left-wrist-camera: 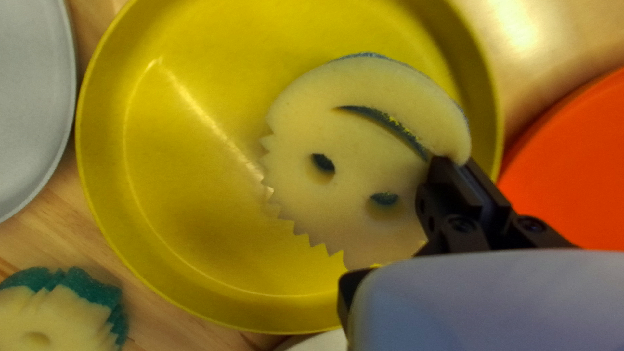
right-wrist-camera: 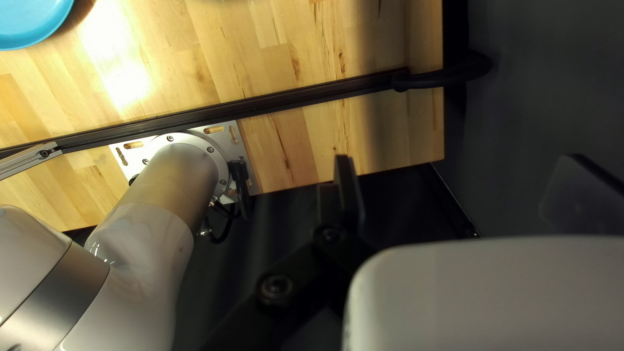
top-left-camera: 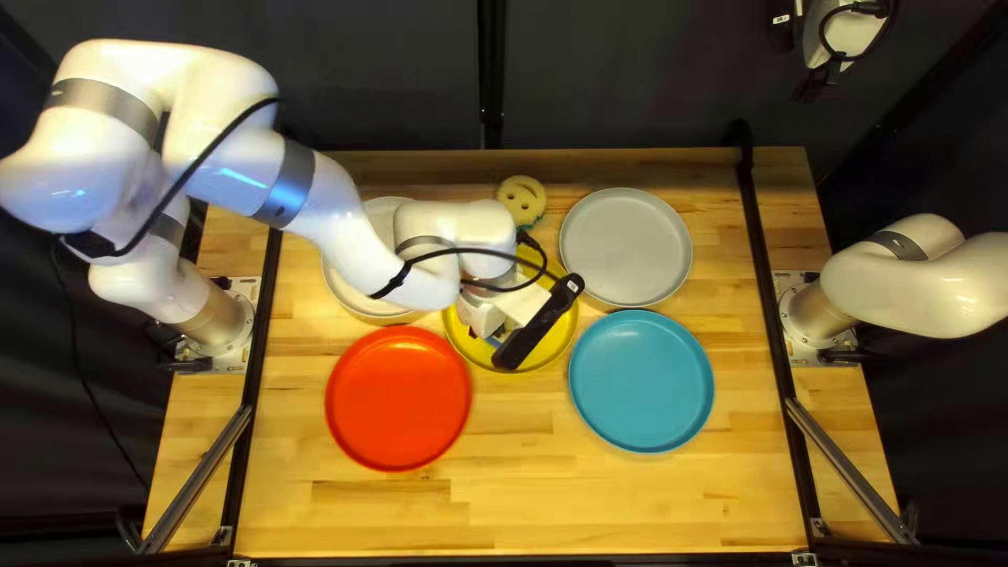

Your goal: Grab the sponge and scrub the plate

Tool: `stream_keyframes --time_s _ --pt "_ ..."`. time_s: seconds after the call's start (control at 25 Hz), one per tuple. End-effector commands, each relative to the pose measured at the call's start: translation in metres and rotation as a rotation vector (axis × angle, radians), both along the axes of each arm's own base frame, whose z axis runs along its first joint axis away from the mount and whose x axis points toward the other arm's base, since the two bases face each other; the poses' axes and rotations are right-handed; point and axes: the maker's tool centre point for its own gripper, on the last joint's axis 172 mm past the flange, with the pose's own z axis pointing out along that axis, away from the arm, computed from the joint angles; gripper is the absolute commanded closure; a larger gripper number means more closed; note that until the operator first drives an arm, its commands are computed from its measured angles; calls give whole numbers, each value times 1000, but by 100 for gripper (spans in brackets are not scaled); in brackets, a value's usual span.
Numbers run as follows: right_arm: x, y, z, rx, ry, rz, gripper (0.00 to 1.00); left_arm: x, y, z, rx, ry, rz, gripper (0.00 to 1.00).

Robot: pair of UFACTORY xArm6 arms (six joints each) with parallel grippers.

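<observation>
Two eyes (left-wrist-camera: 323, 164) in the sponge (left-wrist-camera: 312, 130) — left gripper (top-left-camera: 491, 324) pinching it — show only from that wrist; right gripper (top-left-camera: 781, 29) gapes.

Five round plates (top-left-camera: 398, 399): one red, one blue, one yellow, two pale. Two smiley-face scrub sponges (left-wrist-camera: 364, 140). Two white robot arms (top-left-camera: 221, 173). One wooden table (top-left-camera: 588, 504).

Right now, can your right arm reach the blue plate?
Probably yes: between its base and the blue plate I see only a rail and tabletop; my left arm is over the yellow plate.
</observation>
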Motion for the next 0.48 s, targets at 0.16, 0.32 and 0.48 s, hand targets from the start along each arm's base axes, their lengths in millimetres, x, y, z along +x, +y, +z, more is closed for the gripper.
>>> stream_keyframes --time_s 0.16,0.32,0.48 --pt "0 0 0 0 0 0 0 16 -78 15 34 -79 -51 100" --pt "0 0 0 0 0 0 0 20 -110 9 21 -124 -83 100" --pt "0 0 0 0 0 0 0 22 -145 -3 4 -159 -112 100"
